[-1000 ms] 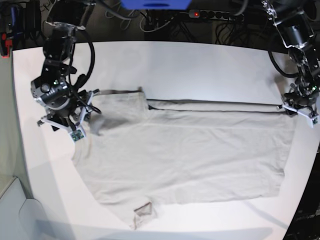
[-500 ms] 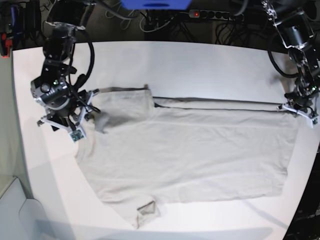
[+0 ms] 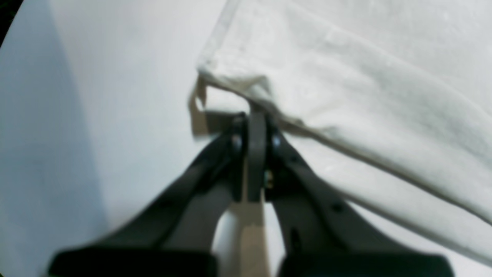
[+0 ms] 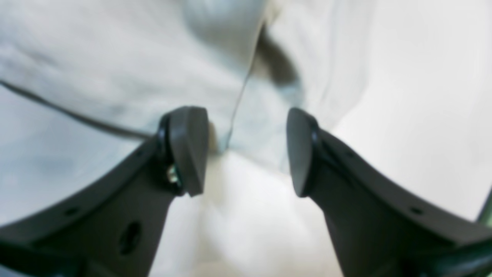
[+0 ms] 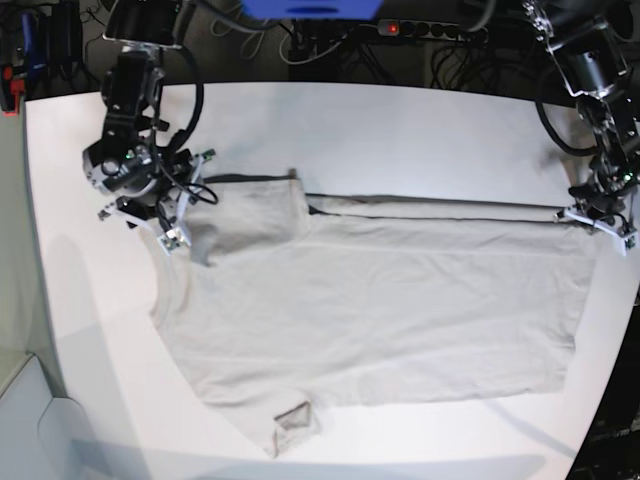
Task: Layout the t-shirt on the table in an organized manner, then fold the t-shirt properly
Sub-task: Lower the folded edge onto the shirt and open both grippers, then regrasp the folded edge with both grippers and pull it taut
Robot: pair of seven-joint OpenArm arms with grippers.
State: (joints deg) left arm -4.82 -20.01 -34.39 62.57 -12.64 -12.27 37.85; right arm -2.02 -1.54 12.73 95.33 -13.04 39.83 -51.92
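Left gripper [image 3: 253,127]: I see its jaws pressed together, pinching the hem corner of the t-shirt [image 5: 370,300] at the table's [image 5: 380,130] edge, on the base view's right. Right gripper [image 4: 246,154]: I see its jaws standing apart above the cloth at the sleeve end, clasping nothing. T-shirt: spread lengthwise across the white table, its upper edge folded over in a long strip, a sleeve poking out at the near edge.

A plain grey-beige t-shirt [image 5: 370,300] is lying against a white table [image 5: 400,130], with black grippers [image 5: 598,220] and a blue object [image 5: 310,8] showing behind.
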